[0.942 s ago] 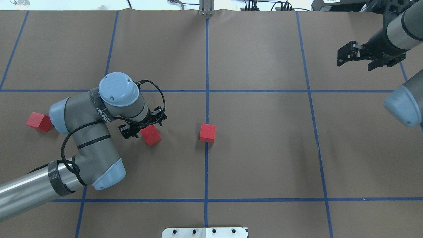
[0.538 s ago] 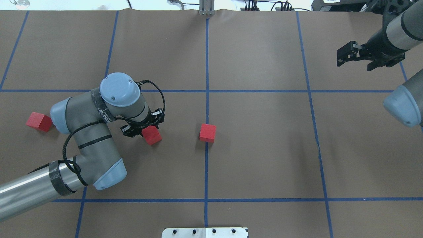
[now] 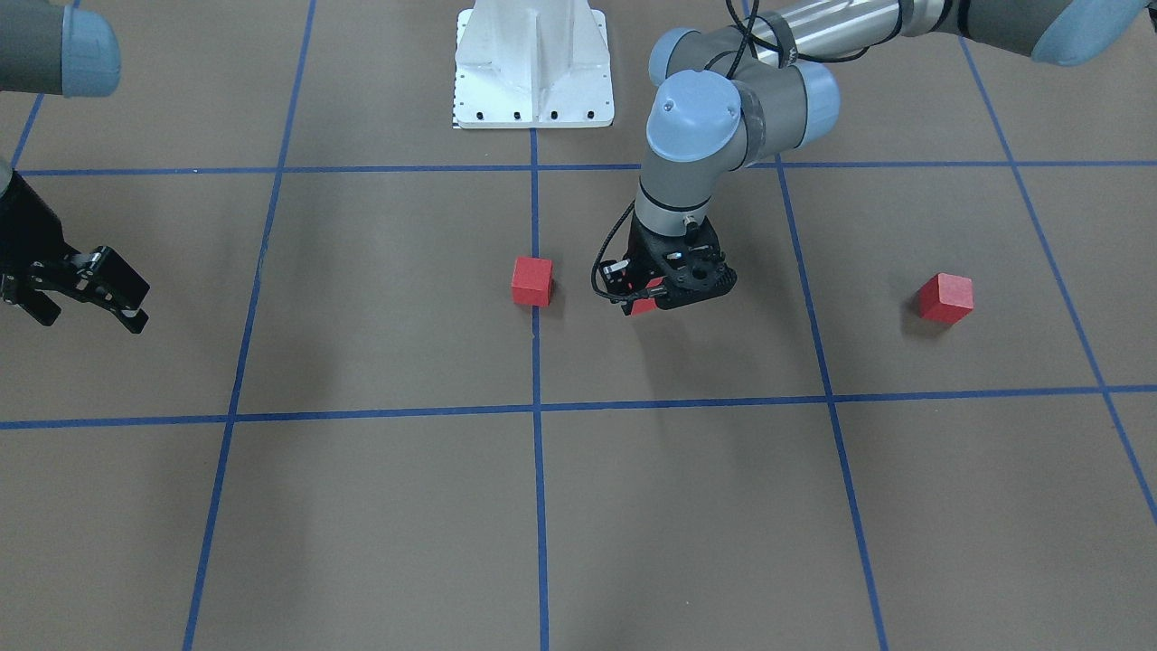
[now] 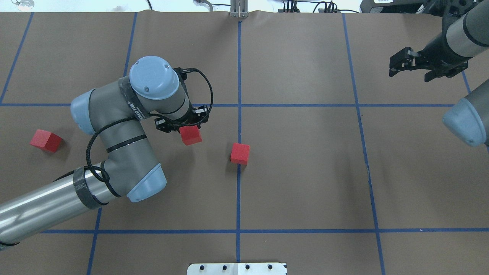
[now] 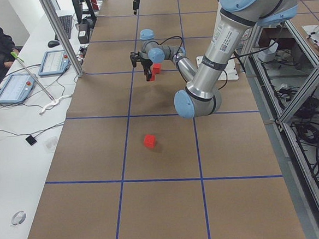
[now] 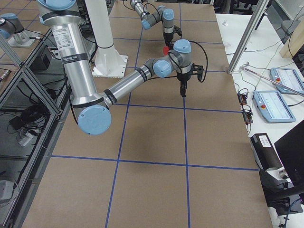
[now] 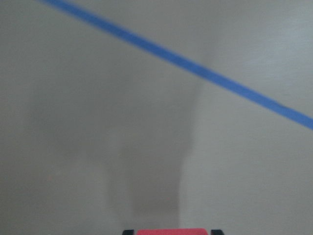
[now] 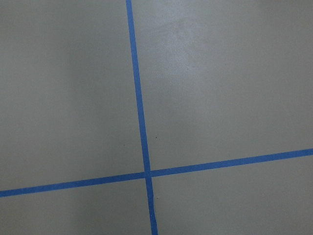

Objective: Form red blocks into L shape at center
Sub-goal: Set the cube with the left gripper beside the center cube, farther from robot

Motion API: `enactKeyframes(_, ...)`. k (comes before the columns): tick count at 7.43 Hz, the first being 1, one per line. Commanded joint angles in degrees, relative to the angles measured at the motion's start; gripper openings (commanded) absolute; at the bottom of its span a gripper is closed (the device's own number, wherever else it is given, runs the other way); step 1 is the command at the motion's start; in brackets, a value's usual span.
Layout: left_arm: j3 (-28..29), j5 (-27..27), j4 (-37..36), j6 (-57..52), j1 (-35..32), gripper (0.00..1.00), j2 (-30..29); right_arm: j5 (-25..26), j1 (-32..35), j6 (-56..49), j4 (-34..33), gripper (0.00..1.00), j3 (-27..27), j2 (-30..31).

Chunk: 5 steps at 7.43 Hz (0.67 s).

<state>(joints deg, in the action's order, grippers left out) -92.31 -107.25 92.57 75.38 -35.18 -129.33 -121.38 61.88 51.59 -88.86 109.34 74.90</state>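
Placed: centre red block (image 4: 240, 153) on the bench's (image 4: 305, 191) middle line.
Carried: second red block (image 4: 190, 136), clamped in left pincer (image 4: 186, 130), near it but apart.
Remaining: third red block (image 4: 46, 140), well apart; L unformed.
Right pincer (image 4: 410, 65): spread, empty.

The desk (image 4: 305, 183) is covered in brown paper, ruled into large squares by blue tape (image 4: 238, 198). Along one side runs a white bench (image 5: 15, 173) — two pendants (image 5: 15, 88), a keyboard (image 5: 65, 25) and loose cables (image 5: 53, 103) lie on it. An aluminium post (image 5: 61, 33) rises at its edge. The light is even — shadows are soft.
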Motion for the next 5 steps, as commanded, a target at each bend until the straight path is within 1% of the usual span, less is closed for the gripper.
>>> enactKeyframes(1, 9.0, 2.7, -0.1, -13.1, 0.0, 0.0, -8.2, 0.0, 0.0, -0.1, 0.0, 0.99, 0.0, 0.1)
enactKeyframes(2, 17.6, 2.8, 0.2, -13.8, 0.3, 0.0, -14.7, 0.0, 0.0, -0.1, 0.0, 0.99, -0.2, 0.1)
enactKeyframes(3, 21.4, 2.8, 0.2, -13.7, 0.4, 0.0, -18.9, 0.0, 0.0, 0.0, 0.0, 0.99, -0.2, 0.1)
enactKeyframes(4, 23.1, 2.8, 0.9, -13.6, 1.1, 0.0, -19.1, 0.0, 0.0, -0.1, 0.0, 0.99, -0.2, 0.2)
enactKeyframes(5, 26.5, 2.8, 5.9, -13.4, 1.2, 0.0, -19.3, 0.0, 0.0, -0.1, 0.0, 0.99, -0.2, 0.2)
